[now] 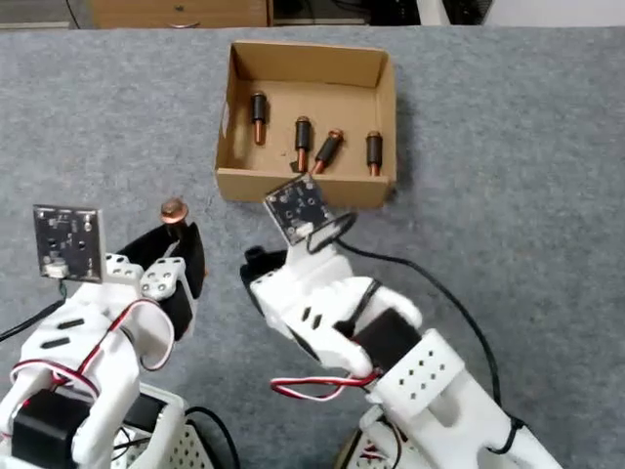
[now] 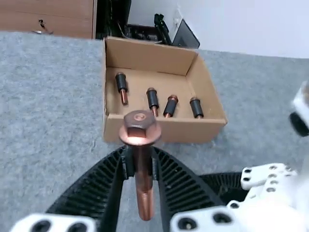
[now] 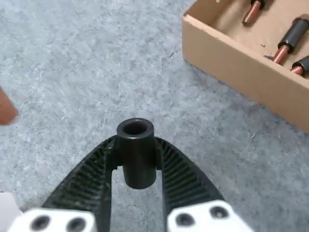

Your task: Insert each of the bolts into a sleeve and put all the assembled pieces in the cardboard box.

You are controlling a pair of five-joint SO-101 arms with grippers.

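My left gripper (image 2: 140, 155) is shut on a copper bolt (image 2: 143, 193), which stands upright with its hex head (image 1: 174, 209) on top. It hovers just left of the cardboard box's front corner. My right gripper (image 3: 136, 145) is shut on a black sleeve (image 3: 137, 169), held upright with its open bore facing up, close in front of the box (image 1: 303, 186). In the high view the right gripper's fingers (image 1: 254, 278) sit under its camera board. Several assembled pieces (image 1: 302, 142) lie in the box (image 2: 164, 130).
Grey carpet (image 1: 508, 195) covers the table around the box (image 3: 241, 63). The two arms stand close together, with white parts of the right arm (image 2: 270, 179) beside my left gripper. A blurred copper shape (image 3: 5, 108) shows at the right wrist view's edge.
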